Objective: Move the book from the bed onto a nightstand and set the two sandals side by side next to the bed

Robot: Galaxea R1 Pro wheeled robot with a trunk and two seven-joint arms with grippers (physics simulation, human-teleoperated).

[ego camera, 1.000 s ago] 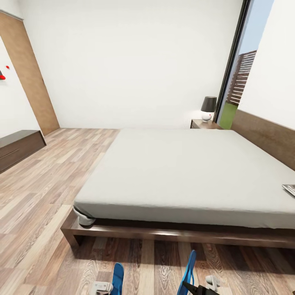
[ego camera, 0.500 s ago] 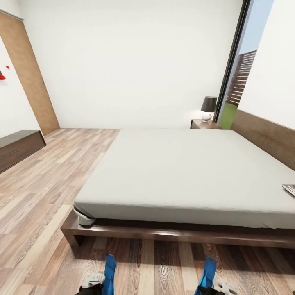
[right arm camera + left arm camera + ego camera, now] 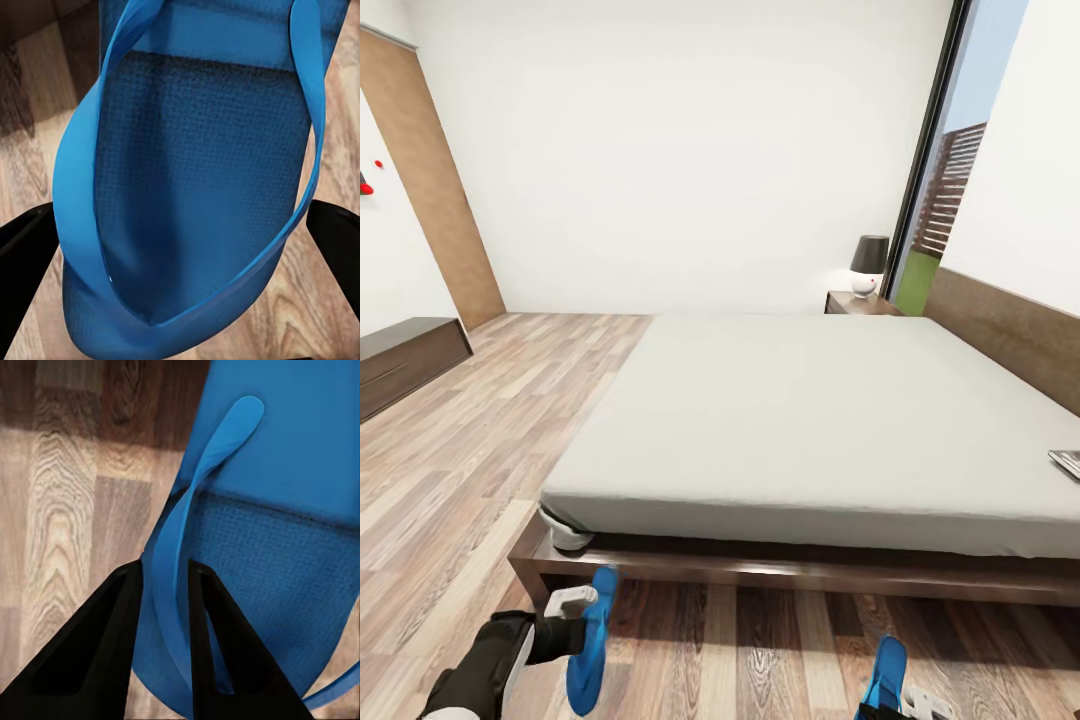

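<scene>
**A:** Start with the big things. What could spoil this?

**B:** The bed (image 3: 810, 430) fills the middle of the head view, and its dark frame juts out along the floor (image 3: 450, 470) at the lower middle. Both sandals must end up side by side next to it. I judge the main risk is uneven release: the left sandal (image 3: 590, 640) hangs on edge at the lower left, near the frame's corner, while the right sandal (image 3: 885, 675) sits far off at the lower right. Dropped as they are, they would land well apart.

**A:** And the grips?

**B:** The left gripper (image 3: 165, 577) has its fingers a little apart, with the left sandal's edge between them. Held by the edge, the sole may swing or twist on the way down and land upside down. For the right gripper (image 3: 180, 225), dark fingers stand on either side of the right sandal's sole; whether they clamp it, I cannot tell.

**A:** Anything else about?

**B:** The book (image 3: 1066, 462) lies on the mattress at the right edge, not yet moved. A nightstand (image 3: 857, 302) with a lamp (image 3: 869, 263) on it stands at the upper right beyond the bed, well away from the landing room. A low cabinet (image 3: 405, 360) sits at the left, out of the way.
</scene>
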